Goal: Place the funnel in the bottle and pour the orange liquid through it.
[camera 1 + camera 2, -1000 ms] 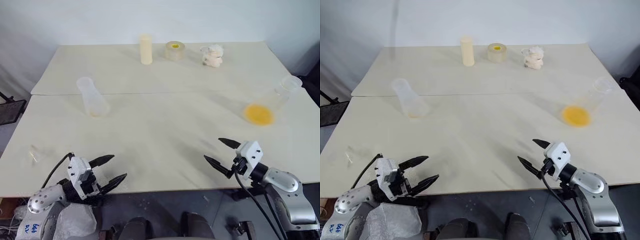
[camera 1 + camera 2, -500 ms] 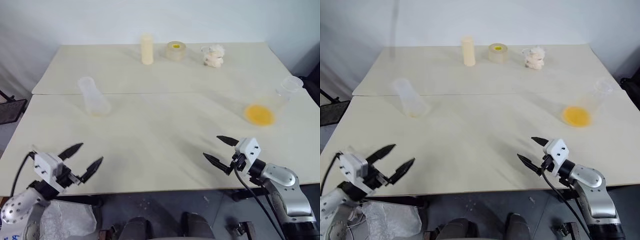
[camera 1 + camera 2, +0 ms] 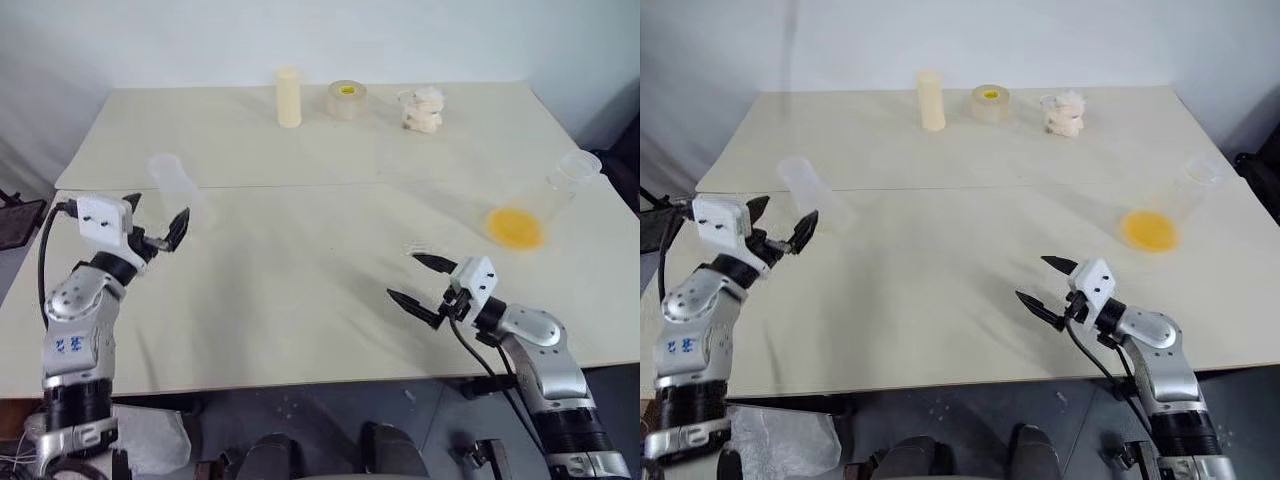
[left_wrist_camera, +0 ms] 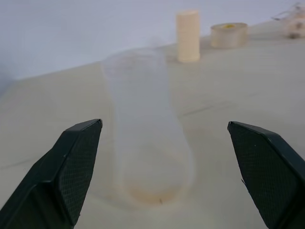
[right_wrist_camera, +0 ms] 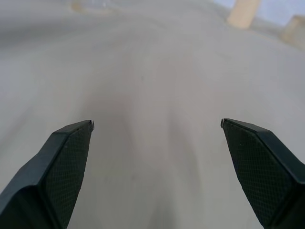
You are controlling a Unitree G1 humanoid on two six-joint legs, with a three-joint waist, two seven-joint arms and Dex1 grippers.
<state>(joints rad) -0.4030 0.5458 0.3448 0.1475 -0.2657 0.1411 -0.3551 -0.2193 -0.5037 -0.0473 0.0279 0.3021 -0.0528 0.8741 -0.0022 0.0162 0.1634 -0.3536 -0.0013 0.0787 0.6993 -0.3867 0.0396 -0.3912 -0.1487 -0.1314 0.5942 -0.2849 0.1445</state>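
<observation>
The frosted bottle (image 4: 147, 133) stands on the left part of the table, mouth up. My left gripper (image 3: 155, 214) is open just in front of it, raised off the table. In the left wrist view its fingers (image 4: 71, 167) frame the bottle without touching it. The orange liquid (image 3: 517, 227) sits in the bottom of a clear conical flask (image 3: 572, 172) at the right edge. My right gripper (image 3: 402, 277) is open and empty above the table's front right, well short of the flask. I cannot make out the funnel.
Along the far edge stand a cream cylinder (image 3: 288, 97), a roll of tape (image 3: 345, 100) and a small white crumpled object (image 3: 420, 110). A seam (image 3: 330, 186) runs across the table (image 3: 300, 290) between its two halves.
My left arm has risen from the table's front edge and swung forward and left up to the bottle. The right gripper has edged forward a little. Both stayed open.
</observation>
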